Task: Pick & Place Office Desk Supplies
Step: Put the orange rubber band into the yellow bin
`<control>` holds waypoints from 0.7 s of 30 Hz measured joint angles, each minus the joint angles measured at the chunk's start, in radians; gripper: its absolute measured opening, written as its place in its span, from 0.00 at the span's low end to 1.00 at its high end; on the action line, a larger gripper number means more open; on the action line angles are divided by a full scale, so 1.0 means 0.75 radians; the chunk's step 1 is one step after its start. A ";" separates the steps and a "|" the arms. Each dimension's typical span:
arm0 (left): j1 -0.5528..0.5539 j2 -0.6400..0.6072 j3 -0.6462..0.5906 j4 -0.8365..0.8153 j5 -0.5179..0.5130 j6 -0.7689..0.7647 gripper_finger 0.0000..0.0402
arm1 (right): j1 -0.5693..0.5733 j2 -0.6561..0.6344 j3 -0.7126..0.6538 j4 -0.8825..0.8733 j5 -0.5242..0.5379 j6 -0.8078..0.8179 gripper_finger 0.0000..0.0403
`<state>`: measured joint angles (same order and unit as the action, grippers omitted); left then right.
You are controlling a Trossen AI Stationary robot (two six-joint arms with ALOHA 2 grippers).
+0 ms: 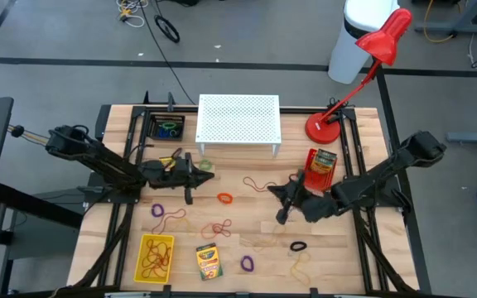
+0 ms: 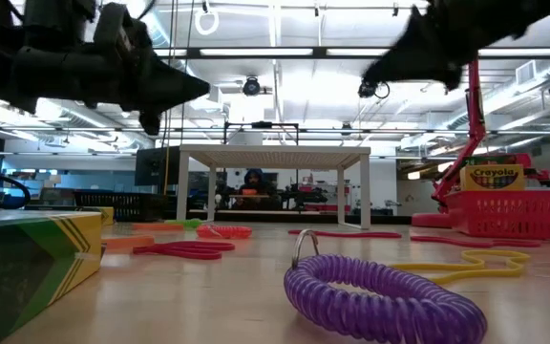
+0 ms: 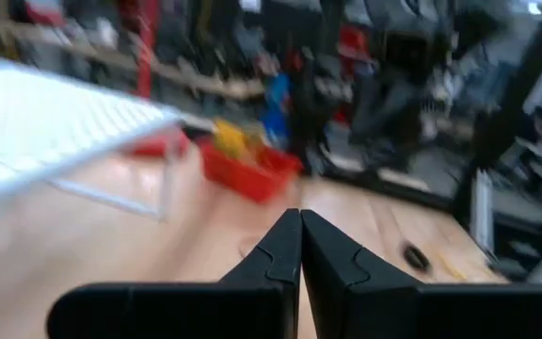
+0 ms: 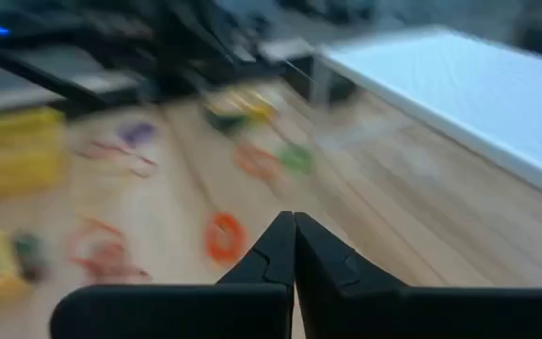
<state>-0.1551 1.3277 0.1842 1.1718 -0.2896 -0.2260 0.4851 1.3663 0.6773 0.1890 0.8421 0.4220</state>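
Observation:
My left gripper (image 1: 208, 175) hangs shut and empty above the table's middle left, close to a green loop (image 1: 205, 165). My right gripper (image 1: 281, 217) is shut and empty too, above the middle right, pointing toward the left. An orange loop (image 1: 224, 198) lies flat between them. On the wood also lie purple loops (image 1: 157, 210) (image 1: 247, 263), a black loop (image 1: 297, 246), reddish rubber bands (image 1: 218, 228) and a crayon box (image 1: 209, 261). Another crayon box (image 1: 322, 161) stands in a red basket (image 2: 514, 212).
A white perforated stand (image 1: 238, 118) stands at the far middle, with a red desk lamp (image 1: 325, 128) to its right. A black tray (image 1: 166, 128) at the far left holds loops. A yellow tray (image 1: 156, 257) at the near left holds rubber bands.

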 joint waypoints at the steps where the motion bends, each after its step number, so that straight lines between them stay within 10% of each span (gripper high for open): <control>1: -0.005 0.001 0.030 -0.074 0.028 -0.010 0.03 | -0.014 0.006 -0.043 0.160 -0.056 -0.097 0.01; 6: -0.058 0.001 0.238 -0.609 -0.007 -0.050 0.02 | -0.083 0.018 -0.219 0.626 -0.402 -0.287 0.01; 21: -0.178 0.044 0.756 -1.770 -0.015 -0.469 0.13 | -0.120 0.017 -0.252 0.666 -0.462 -0.506 0.01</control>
<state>-0.2885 1.3605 0.7514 -0.1558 -0.3010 -0.5780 0.3952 1.3792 0.4885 0.6887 0.4956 0.0423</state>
